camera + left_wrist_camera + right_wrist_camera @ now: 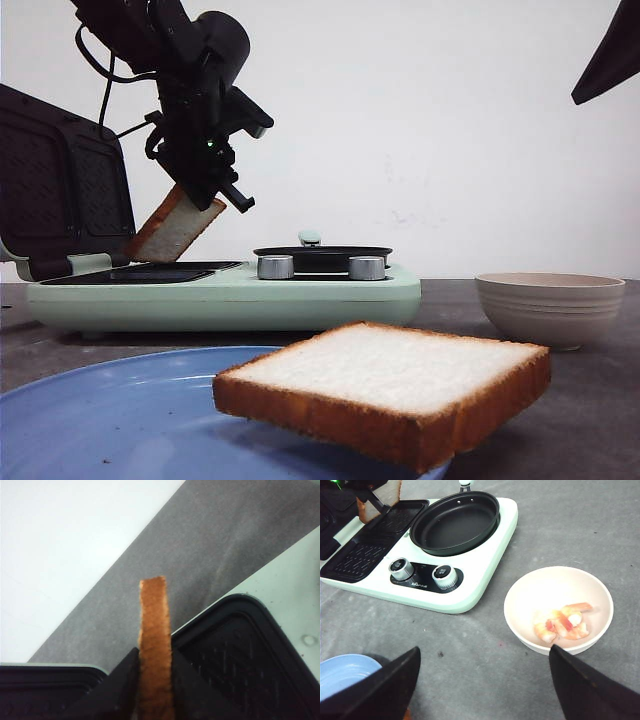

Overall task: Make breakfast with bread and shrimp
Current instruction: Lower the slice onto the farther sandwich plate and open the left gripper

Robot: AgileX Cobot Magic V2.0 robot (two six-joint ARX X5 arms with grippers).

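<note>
One bread slice [175, 228] hangs tilted over the black grill plate [150, 272], its lower corner close to the plate. My left gripper [205, 195] is shut on its upper edge. In the left wrist view the brown crust [154, 610] stands edge-on between the fingers of that gripper [155, 655]. A second bread slice [385, 385] lies partly on the blue plate [100, 410], overhanging its rim. Pink-orange shrimp [563, 622] lie in a cream bowl [520, 595]. My right gripper [484, 650] hovers open over the grey table between plate and bowl, holding nothing.
The mint-green breakfast maker [230, 295] has its dark lid [60, 185] raised at the left. A round black pan [455, 522] and two silver knobs [401, 568] sit on it. The bowl [548, 305] stands to its right.
</note>
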